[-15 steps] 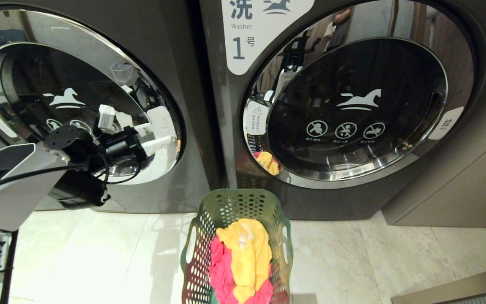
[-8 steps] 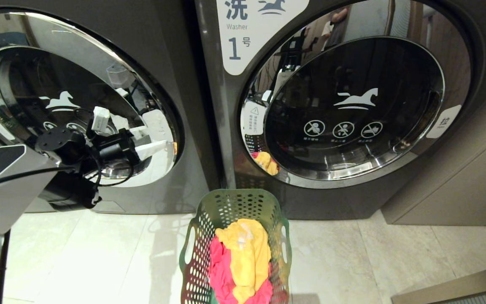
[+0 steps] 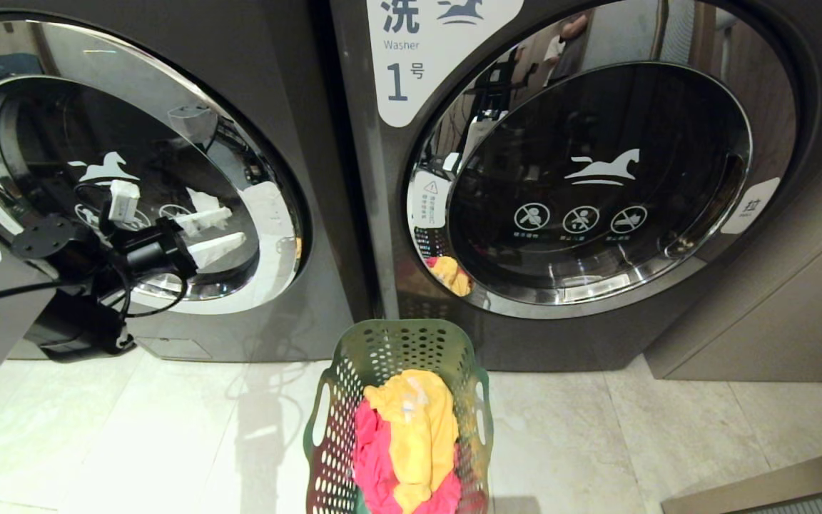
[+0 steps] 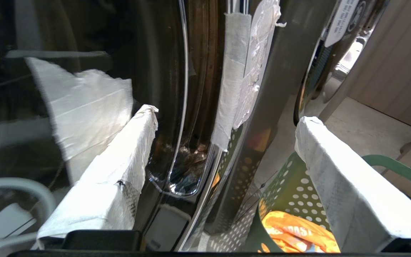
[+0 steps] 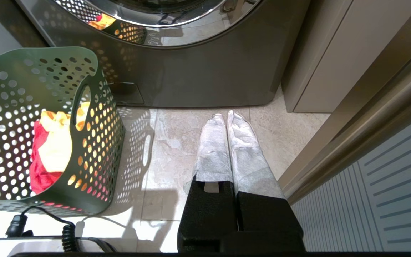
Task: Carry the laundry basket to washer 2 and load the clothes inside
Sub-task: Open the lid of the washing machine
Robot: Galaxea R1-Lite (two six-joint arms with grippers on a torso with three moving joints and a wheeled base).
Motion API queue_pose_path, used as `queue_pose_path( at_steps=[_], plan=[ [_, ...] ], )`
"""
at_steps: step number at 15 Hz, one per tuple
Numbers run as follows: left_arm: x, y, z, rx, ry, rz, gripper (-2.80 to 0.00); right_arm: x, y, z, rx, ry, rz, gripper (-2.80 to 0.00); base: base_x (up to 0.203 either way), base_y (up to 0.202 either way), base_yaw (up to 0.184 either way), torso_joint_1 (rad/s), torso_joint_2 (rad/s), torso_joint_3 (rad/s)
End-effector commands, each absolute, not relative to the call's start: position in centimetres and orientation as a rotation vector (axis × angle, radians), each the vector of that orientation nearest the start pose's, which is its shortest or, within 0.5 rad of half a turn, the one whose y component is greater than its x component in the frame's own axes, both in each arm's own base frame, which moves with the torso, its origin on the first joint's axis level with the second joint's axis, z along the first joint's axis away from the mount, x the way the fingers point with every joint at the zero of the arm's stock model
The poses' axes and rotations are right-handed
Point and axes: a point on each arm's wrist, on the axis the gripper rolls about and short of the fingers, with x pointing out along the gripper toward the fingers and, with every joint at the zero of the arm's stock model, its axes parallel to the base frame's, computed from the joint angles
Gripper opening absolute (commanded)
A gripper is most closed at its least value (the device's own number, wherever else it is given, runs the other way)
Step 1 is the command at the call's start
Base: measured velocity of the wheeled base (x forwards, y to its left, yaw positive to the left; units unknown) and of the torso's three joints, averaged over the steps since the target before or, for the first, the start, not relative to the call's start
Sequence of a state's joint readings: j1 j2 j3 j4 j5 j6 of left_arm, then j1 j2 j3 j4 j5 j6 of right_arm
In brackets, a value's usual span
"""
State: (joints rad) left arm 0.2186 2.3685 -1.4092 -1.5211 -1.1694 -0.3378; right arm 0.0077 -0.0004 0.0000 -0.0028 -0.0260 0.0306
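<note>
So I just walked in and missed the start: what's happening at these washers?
The left gripper is open, held up at the door of the left-hand washer. The laundry basket sits on the floor between the two machines, yellow and pink-red clothes inside. The right gripper hangs shut beside it, idle.

laundry basket (image 3: pixel 397 357) sits on the floor (image 3: pixel 168 428) w/ clothes (image 3: pixel 411 428) inside, right in front of the washer marked 1 (image 3: pixel 596 178), other washer (image 3: pixel 168 178) to its left.

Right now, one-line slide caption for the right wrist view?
Shut right end effector parked over tile beside the laundry basket.
</note>
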Motion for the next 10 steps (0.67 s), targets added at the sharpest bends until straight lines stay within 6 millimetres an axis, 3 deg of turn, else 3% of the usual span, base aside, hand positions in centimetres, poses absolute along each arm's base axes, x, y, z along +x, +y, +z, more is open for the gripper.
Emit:
queue_pose_path(
  at_steps=[1, 3, 5, 8, 10],
  plan=[
    [43.9, 8.2, 16.9, 0.082, -0.302, -0.974, 0.0, -2.3, -0.1, 7.6, 0.031, -0.003, -0.018, -2.8, 0.0, 0.0, 0.0, 0.0, 0.0, 0.0],
    [42.2, 8.4, 19.4, 0.106, -0.328, -0.963, 0.0, -2.3, -0.1, 7.6, 0.031, -0.003, -0.018, -2.8, 0.0, 0.0, 0.0, 0.0, 0.0, 0.0],
    [38.4, 8.3, 23.5, 0.129, -0.36, -0.946, 0.0, -2.3, -0.1, 7.6, 0.031, -0.003, -0.018, -2.8, 0.0, 0.0, 0.0, 0.0, 0.0, 0.0],
    [30.0, 7.9, 28.9, 0.147, -0.395, -0.895, 0.0, -2.3, -0.1, 7.6, 0.031, -0.003, -0.018, -2.8, 0.0, 0.0, 0.0, 0.0, 0.0, 0.0],
    [24.0, 7.5, 30.7, 0.149, -0.402, -0.841, 0.0, -2.3, -0.1, 7.6, 0.031, -0.003, -0.018, -2.8, 0.0, 0.0, 0.0, 0.0, 0.0, 0.0]
  ],
)
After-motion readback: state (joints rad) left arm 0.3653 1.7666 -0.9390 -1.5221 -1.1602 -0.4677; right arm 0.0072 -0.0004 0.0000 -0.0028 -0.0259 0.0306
